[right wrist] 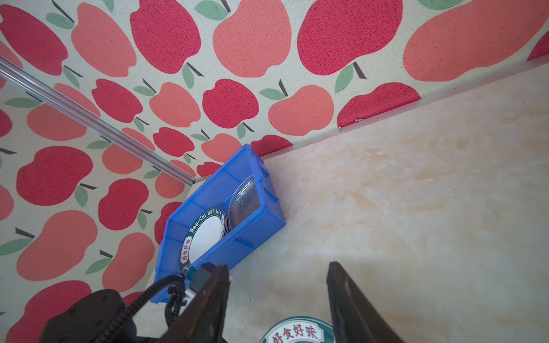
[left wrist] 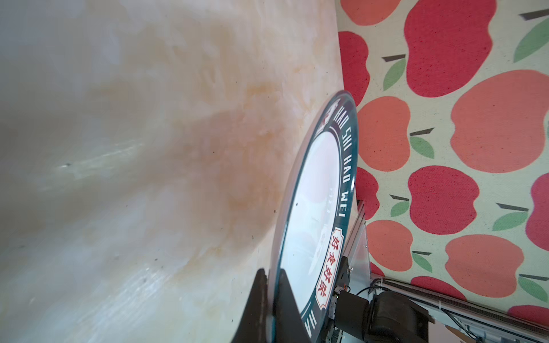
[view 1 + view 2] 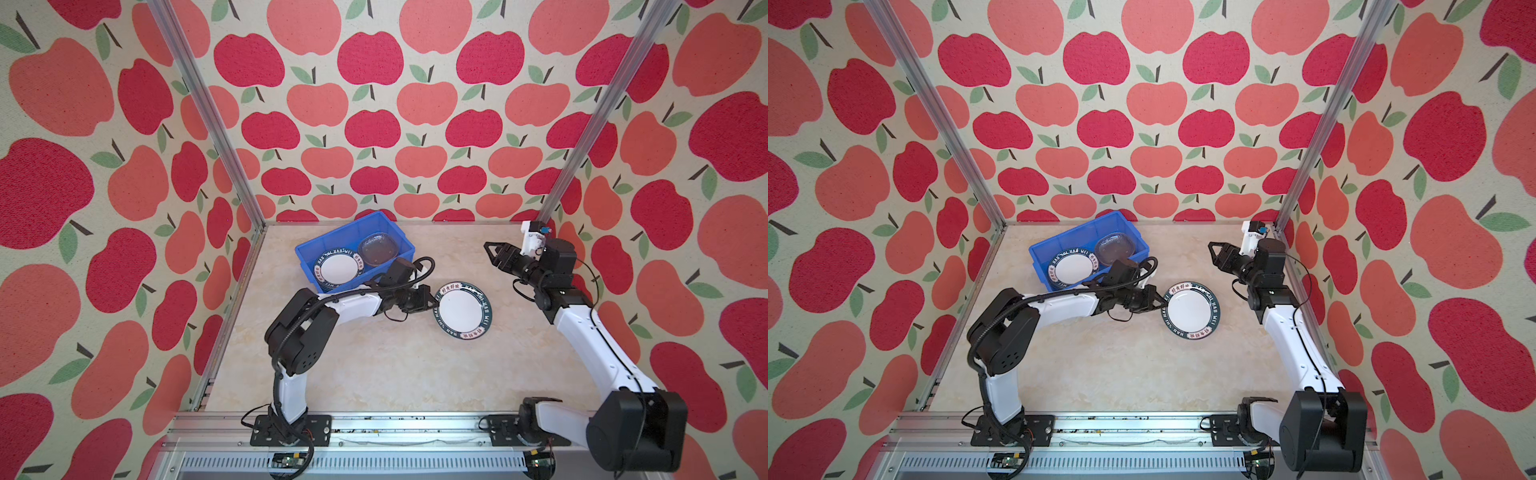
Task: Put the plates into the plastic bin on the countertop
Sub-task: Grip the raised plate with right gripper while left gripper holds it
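Now the left gripper (image 3: 432,300) is clamped on the left rim of a round white plate (image 3: 463,309) with a dark lettered border. The left wrist view shows its two fingers (image 2: 285,300) pinching the edge from both sides. This plate sits around the middle of the table (image 3: 374,365), to the right of the blue plastic bin (image 3: 345,226) and nearer than it, well clear of its wall. (Whether the plate's right edge touches the table I cannot tell.)

The bin stands at the far left of the table, turned at an angle to the back wall. Inside it, at the left end, lies a stack of matching white plates (image 3: 337,269). A clear glass plate (image 3: 378,248) leans at the right end, tilted against the wall.

The right gripper (image 3: 491,254) hangs over the far right of the table with its jaws apart and nothing between them, pointing left toward the bin.
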You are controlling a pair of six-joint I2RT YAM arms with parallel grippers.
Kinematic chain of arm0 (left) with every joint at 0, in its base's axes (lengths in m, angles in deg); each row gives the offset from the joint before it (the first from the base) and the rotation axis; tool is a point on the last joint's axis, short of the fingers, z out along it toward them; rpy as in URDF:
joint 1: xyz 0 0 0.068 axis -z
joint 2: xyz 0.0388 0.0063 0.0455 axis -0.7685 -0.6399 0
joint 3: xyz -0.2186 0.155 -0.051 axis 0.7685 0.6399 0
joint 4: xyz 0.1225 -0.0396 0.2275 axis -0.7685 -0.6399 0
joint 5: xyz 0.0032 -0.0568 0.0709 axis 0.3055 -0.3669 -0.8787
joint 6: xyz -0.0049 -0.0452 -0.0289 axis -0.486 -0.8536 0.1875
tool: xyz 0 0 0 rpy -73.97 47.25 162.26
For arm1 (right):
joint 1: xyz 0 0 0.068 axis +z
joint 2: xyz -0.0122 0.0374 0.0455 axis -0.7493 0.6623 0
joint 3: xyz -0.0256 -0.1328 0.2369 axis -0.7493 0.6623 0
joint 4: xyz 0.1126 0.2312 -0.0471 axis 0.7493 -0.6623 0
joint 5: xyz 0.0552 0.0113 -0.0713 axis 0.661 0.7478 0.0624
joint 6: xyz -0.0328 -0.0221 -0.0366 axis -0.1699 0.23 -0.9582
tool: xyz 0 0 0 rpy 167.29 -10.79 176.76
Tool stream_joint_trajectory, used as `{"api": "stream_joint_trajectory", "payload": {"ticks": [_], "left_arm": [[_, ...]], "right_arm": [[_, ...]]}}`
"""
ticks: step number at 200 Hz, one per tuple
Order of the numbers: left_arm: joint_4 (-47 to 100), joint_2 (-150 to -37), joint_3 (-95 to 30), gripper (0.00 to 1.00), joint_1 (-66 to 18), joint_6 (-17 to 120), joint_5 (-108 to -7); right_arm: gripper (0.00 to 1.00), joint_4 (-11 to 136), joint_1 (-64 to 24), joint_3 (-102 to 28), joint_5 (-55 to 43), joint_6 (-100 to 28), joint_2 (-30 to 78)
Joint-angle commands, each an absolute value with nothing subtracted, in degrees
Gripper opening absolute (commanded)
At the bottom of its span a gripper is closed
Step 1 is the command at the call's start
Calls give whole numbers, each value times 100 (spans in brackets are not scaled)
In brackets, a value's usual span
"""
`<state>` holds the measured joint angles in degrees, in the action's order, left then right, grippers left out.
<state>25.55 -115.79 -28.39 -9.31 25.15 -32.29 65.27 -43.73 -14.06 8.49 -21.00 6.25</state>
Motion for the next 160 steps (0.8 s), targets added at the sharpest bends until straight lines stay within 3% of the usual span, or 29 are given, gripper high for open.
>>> {"api": "stream_joint_trajectory", "payload": {"ticks": [1, 72, 114, 160], "left_arm": [[2072, -10631, -2657, 0, -1103, 3014, -3535], [1310, -8743, -2082, 0, -2687, 3198, -3558], [1396, -8417, -1998, 0, -3405, 3113, -3298], [1635, -8398, -1879, 0, -3970, 3003, -2980]], "right_arm": [[56, 6540, -4372, -1617, 1635, -1987, 795], [56, 6441, -3412, -2247, 1958, -1735, 1336], [52, 6648, -2678, -2821, 2109, -1652, 2336], [49, 7895, -2285, -3378, 2661, -839, 3555]]}}
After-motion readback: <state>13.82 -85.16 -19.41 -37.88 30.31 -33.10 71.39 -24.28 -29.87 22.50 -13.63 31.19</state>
